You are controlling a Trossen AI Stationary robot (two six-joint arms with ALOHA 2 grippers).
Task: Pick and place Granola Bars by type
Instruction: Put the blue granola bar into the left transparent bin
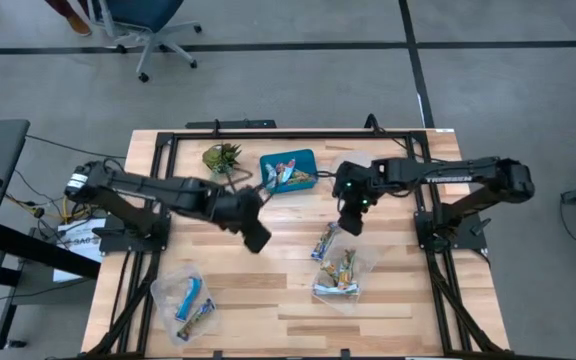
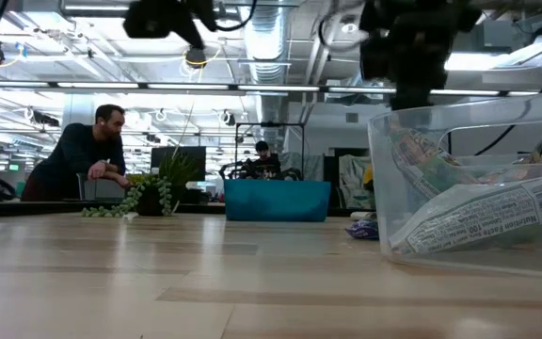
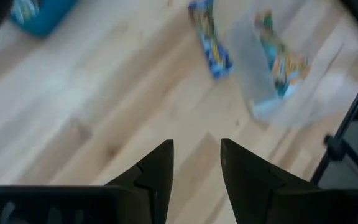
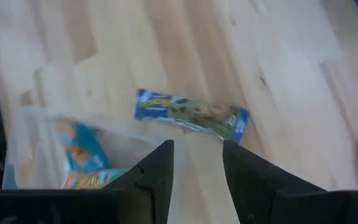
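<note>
Right tool [image 1: 351,222] is seen in the high view above the middle of the wooden surface [image 1: 288,300], its fingers [image 4: 157,171] set apart with nothing held between them. Directly beyond its tips in the right wrist view a loose blue-wrapped bar [image 4: 191,116] is recorded lying flat on the bare wood; in the high view the same bar [image 1: 324,241] lies just beside the right clear container [image 1: 366,262], outside it. Inside that container several orange and yellow-green bars [image 1: 338,272] are noted, and one with a printed white wrapper [image 2: 478,218] is pressed against the near wall in the low view.

Left tool [image 1: 255,238] is held over the surface centre, well apart from the right tool, its fingers [image 3: 154,174] also parted and empty. In the left wrist view the loose bar and the right container are seen ahead of it, somewhat blurred.

A teal tray [image 1: 289,171] is placed at the far side of the surface, with a few bars of mixed colours in it. A small green plant [image 1: 222,157] stands just beside the tray. Near the front left corner a second clear container [image 1: 173,291] is recorded holding blue-white bars [image 1: 192,304].

Beyond the surface, a seated person [image 2: 87,155] is visible in the low view.
</note>
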